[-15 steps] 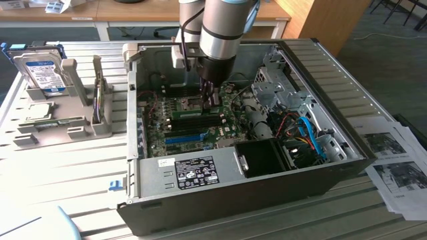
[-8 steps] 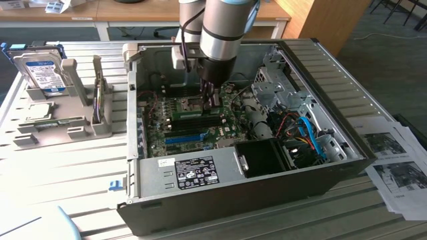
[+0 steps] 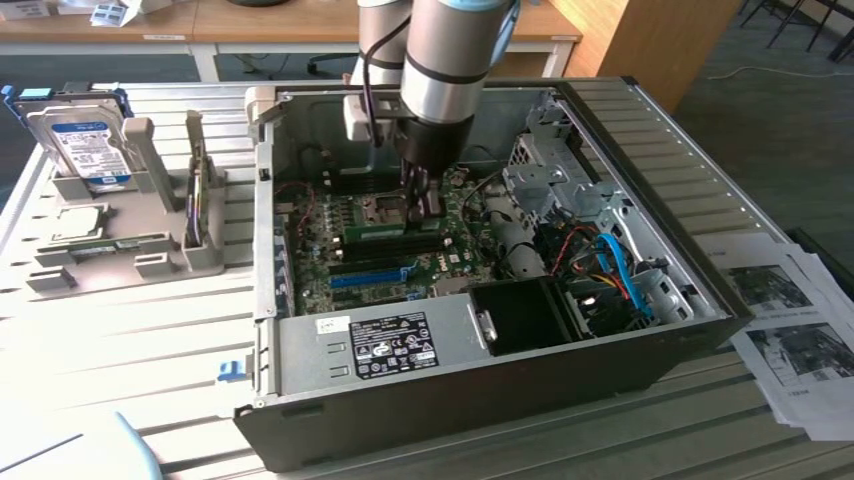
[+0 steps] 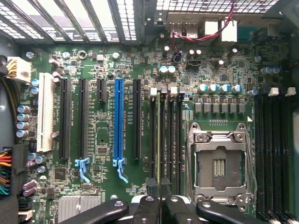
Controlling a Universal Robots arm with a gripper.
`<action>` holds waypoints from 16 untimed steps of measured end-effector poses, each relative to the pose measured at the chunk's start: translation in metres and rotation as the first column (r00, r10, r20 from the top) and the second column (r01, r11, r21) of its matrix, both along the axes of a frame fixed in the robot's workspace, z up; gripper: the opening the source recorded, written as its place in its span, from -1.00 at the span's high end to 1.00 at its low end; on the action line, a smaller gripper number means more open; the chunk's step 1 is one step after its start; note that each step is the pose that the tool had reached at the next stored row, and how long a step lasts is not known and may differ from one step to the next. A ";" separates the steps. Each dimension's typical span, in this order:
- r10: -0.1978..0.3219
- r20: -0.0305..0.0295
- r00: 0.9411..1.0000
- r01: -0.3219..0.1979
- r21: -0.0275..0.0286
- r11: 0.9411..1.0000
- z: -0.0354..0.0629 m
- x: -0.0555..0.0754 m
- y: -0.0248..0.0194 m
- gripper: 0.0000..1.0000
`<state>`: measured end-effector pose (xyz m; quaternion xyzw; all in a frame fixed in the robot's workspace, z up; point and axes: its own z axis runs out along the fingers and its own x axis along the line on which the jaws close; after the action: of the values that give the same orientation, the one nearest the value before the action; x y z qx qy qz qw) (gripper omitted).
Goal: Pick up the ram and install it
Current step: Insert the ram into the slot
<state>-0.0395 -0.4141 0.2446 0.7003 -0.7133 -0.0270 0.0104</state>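
- The tool (image 3: 424, 205) hung inside the open case (image 3: 467, 375), low over the motherboard (image 3: 314, 285), its jaws drawn nearly together on a thin green strip, which I took to be the ram (image 3: 374, 232).
- In the wrist view the ram (image 4: 159, 140) showed edge-on, running straight out from between the tool (image 4: 161, 203) tips.
- Long axis: the ram lay parallel to the black slots (image 4: 180, 140) and sat in line with the group of them just beside the CPU socket (image 4: 218, 165). The blue slot (image 4: 118, 116) stood well apart on the far side from the socket.
- Height: the ram looked to be right at the slot row, on edge and upright. Whether it was hovering just above a slot, touching it or already pressed home could not be told.
- Judgement: with strip and slot already parallel, what mattered was sideways line-up with one slot and a straight push down.
- The hard drive (image 3: 80, 145) stood in its rack on the counter (image 3: 134, 330), well apart from the work.
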 end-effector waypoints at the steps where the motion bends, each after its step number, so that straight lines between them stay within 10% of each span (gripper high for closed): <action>1: 0.000 0.000 1.000 0.000 0.000 1.000 0.0000 0.000 -0.0004 0.78; 16: 0.000 0.000 1.000 0.000 0.000 1.000 -0.0018 0.000 -0.0023 0.78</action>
<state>-0.0395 -0.4165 0.2428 0.7003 -0.7133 -0.0271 0.0104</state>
